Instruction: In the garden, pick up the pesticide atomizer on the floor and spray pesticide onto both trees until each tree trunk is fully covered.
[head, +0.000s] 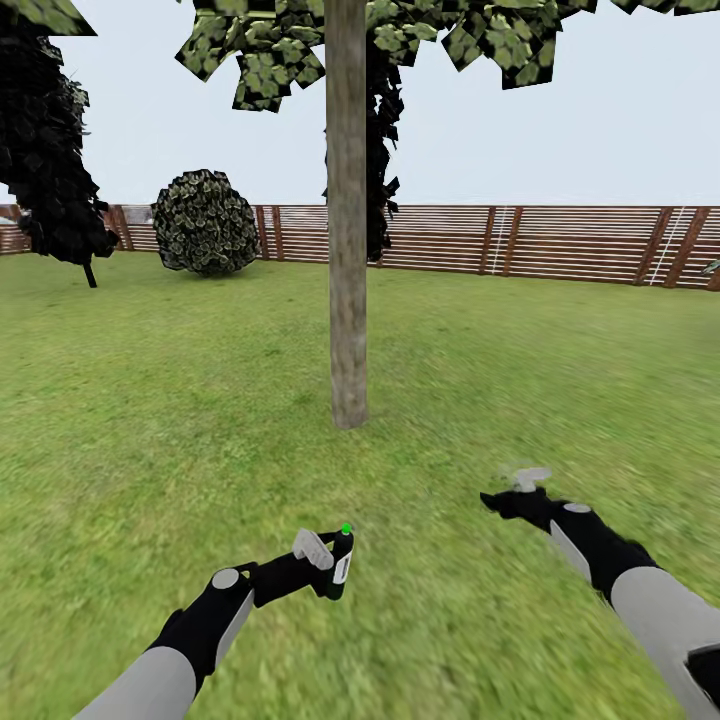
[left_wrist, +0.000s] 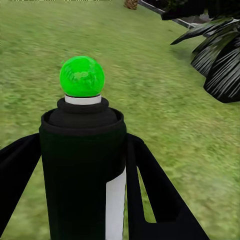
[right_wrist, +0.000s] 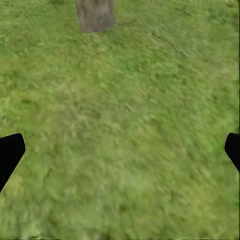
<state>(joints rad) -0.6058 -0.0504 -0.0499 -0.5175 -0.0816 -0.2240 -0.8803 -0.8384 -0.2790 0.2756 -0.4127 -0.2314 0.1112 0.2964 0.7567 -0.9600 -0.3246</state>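
Near left, over the grass (head: 150, 420), left gripper (head: 322, 565) is clamped on the spray bottle (head: 340, 565), upright, green cap on top. Right gripper (head: 520, 488) hangs spread wide, holding nothing. Tree trunk (head: 347, 250) stands ahead at centre; fence (head: 560, 243) far behind.

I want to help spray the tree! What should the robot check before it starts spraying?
1. Bottle held by the left gripper: ok, fingers sit on both sides of it in the left wrist view.
2. Bottle upright, green spot on top: ok.
3. Trunk in front of the robot: ok, straight ahead across the grass.
4. Close enough for spray to reach the trunk: cannot tell.
5. Nozzle aimed at the trunk: cannot tell.
6. Right gripper out of the way: ok, open, empty, off to the side over grass.
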